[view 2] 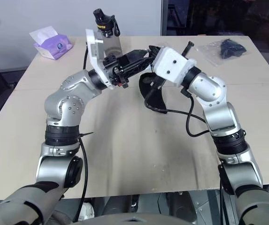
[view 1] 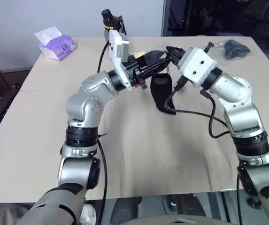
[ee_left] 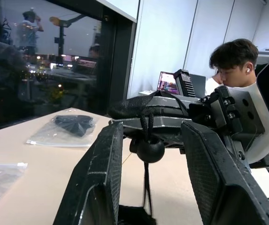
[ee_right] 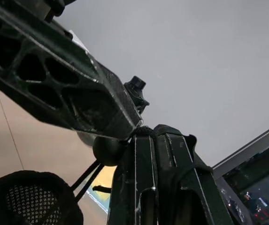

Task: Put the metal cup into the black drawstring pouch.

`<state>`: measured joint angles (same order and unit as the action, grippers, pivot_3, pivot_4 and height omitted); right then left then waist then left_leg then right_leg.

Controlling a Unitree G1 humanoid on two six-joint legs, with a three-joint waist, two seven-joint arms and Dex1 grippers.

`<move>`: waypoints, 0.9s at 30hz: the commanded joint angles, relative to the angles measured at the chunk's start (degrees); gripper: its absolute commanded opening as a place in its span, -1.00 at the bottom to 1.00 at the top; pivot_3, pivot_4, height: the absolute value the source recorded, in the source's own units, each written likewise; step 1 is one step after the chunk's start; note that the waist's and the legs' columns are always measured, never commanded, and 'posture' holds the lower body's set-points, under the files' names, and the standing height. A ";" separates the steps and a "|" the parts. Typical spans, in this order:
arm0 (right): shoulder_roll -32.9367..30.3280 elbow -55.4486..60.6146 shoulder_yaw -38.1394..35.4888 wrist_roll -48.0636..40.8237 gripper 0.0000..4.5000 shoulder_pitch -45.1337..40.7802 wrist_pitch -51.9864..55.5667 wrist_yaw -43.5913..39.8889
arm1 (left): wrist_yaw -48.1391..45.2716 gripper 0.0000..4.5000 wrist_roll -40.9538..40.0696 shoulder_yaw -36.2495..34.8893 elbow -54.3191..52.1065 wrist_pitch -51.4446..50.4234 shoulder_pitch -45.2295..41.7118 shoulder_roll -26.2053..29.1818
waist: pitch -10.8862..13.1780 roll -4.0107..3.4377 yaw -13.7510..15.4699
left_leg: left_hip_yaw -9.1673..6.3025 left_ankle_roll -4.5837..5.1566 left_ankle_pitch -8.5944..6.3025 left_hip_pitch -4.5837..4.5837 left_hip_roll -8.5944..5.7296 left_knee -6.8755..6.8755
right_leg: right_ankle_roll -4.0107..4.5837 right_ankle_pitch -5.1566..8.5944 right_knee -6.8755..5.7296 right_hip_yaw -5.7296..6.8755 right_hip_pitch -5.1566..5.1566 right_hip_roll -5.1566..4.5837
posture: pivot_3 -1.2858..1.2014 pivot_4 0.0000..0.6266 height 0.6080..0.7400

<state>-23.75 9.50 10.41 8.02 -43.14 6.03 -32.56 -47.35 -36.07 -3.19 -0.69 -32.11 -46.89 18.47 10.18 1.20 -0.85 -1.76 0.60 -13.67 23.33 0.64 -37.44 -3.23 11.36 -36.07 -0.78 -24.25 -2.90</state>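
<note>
I see the broad beige table under both arms, which meet above its middle. My left gripper has its two black textured fingers spread apart, with the round black cord toggle of the pouch hanging in the gap between them; I cannot tell if either finger touches the toggle. My right gripper is pinched tight on the cord of the small matte black drawstring pouch, which hangs below the two grippers above the table, its mesh-lined mouth gaping beside my right fingers. The cord runs down from the toggle towards the fabric. At the far edge of the table stands the tall grey translucent bottle with a black lid, just behind my left wrist. A purple and white packet of tissues lies at the far left corner, and a dark item in a clear plastic bag lies at the far right. A person sits beyond the table with a laptop. I cannot see the metal cup itself, so I cannot tell where it is.
</note>
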 commanded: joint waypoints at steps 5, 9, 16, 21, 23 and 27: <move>0.89 1.23 -0.56 -0.33 -1.00 -1.18 -1.03 0.69 | -0.23 -0.12 -0.35 1.13 -2.57 -0.64 0.22 0.12 | 0.00 0.00 0.01 | 0.01 0.00 0.00 0.00 0.00 0.00 | 0.00 0.00 -0.01 -0.01 0.00 0.00 | 0.03 -0.52 1.00; 1.49 0.77 -1.55 -0.39 -1.00 -1.92 -1.00 2.06 | -0.23 -0.12 0.53 1.15 -2.08 -0.02 0.72 0.56 | 0.00 0.00 0.00 | 0.00 0.00 0.00 -0.01 0.00 -0.01 | 0.00 0.00 -0.02 -0.01 0.00 0.00 | 0.03 -0.52 1.00; 1.55 -0.52 -2.84 0.06 -1.00 -2.60 -1.78 4.44 | 0.83 -0.12 -0.02 -0.17 -3.13 0.11 1.55 0.70 | 0.00 0.00 -0.02 | 0.02 -0.01 0.00 -0.03 0.00 -0.01 | 0.00 0.00 -0.06 -0.03 0.00 0.00 | 0.03 -0.52 1.00; 1.61 -0.74 -2.77 -0.68 -1.00 -2.83 -2.60 4.53 | 1.71 -0.12 -0.07 -0.36 -3.36 0.08 1.81 0.72 | 0.00 0.00 0.03 | 0.00 0.00 0.00 -0.04 0.00 -0.01 | 0.00 0.00 -0.09 -0.02 0.00 0.00 | 0.03 -0.52 1.00; 2.09 -0.10 -2.17 -1.75 -1.00 -2.61 -2.89 3.53 | 2.07 -0.12 0.41 -0.29 -2.72 0.75 1.45 0.51 | 0.00 0.00 0.01 | 0.02 0.00 0.00 -0.04 0.00 -0.01 | 0.00 0.00 -0.09 -0.04 0.00 0.00 | 0.03 -0.52 1.00; 2.42 0.90 -1.04 -2.25 -1.00 -1.70 -2.69 2.14 | 2.29 -0.12 0.81 -0.35 -1.69 1.67 0.53 0.15 | 0.00 0.00 0.00 | 0.02 0.00 0.00 -0.06 0.00 -0.01 | 0.00 0.00 -0.11 -0.04 0.00 0.00 | 0.03 -0.52 1.00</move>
<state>-21.43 7.93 9.73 6.47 -44.34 4.38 -29.99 -45.20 -35.09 -2.74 -1.59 -31.81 -44.78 18.55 10.18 1.20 -0.84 -1.75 0.60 -13.67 23.27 0.64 -37.45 -3.23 11.36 -36.18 -0.81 -24.25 -2.89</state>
